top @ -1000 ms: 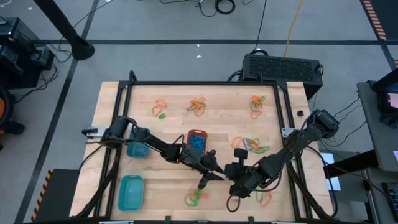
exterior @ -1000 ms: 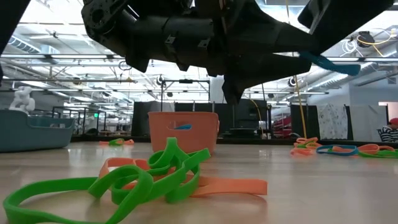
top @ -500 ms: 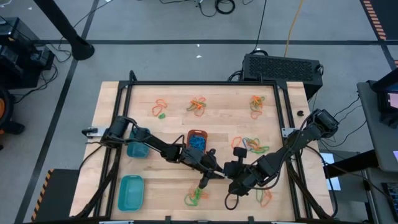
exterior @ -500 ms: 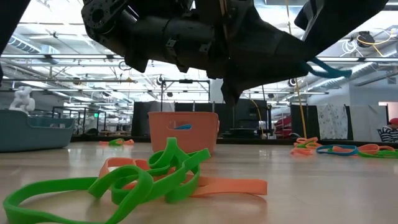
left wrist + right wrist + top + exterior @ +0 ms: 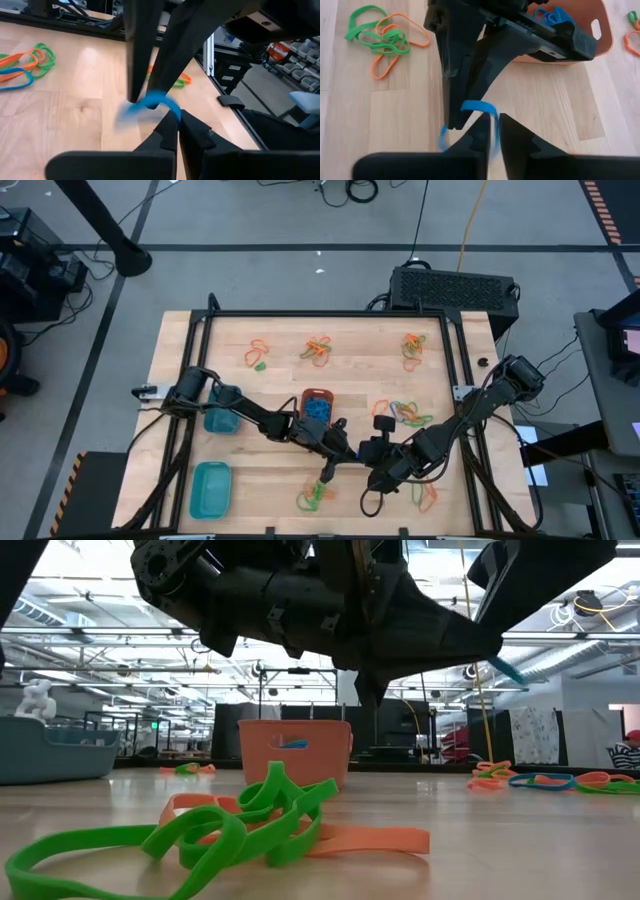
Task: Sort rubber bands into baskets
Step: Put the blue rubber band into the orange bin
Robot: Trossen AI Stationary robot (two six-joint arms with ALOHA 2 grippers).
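Both grippers meet above the table's near middle, in front of the orange basket (image 5: 316, 406). A blue rubber band (image 5: 155, 100) hangs between them, blurred. My left gripper (image 5: 352, 452) is shut on it. My right gripper (image 5: 364, 459) faces it tip to tip. Its fingers stand slightly apart, with a strand of the band (image 5: 494, 125) in the gap. The orange basket holds several blue bands (image 5: 551, 14). The blue-teal basket (image 5: 221, 420) and the teal rectangular basket (image 5: 211, 489) stand at the left. My left gripper pinches one end of the blue band's loop (image 5: 172, 112) between its two fingertips. It comes nearly level from the table's left. The band is clear of the table and arcs across to the other gripper's tips. My right gripper has a blurred strand (image 5: 494, 125) between its parted fingers; whether they touch it, I cannot tell.
Heaps of rubber bands lie around: green and orange at the near edge (image 5: 315, 498), one at the near right (image 5: 425, 498), one right of the orange basket (image 5: 405, 415), three along the far side (image 5: 318, 350). A dark frame (image 5: 330, 314) borders the table.
My left gripper has shut its fingers on the blue band in front of my right gripper. Both hands have stayed where they were. The band's stretched end, seen in the low view, has drawn in and become shorter.
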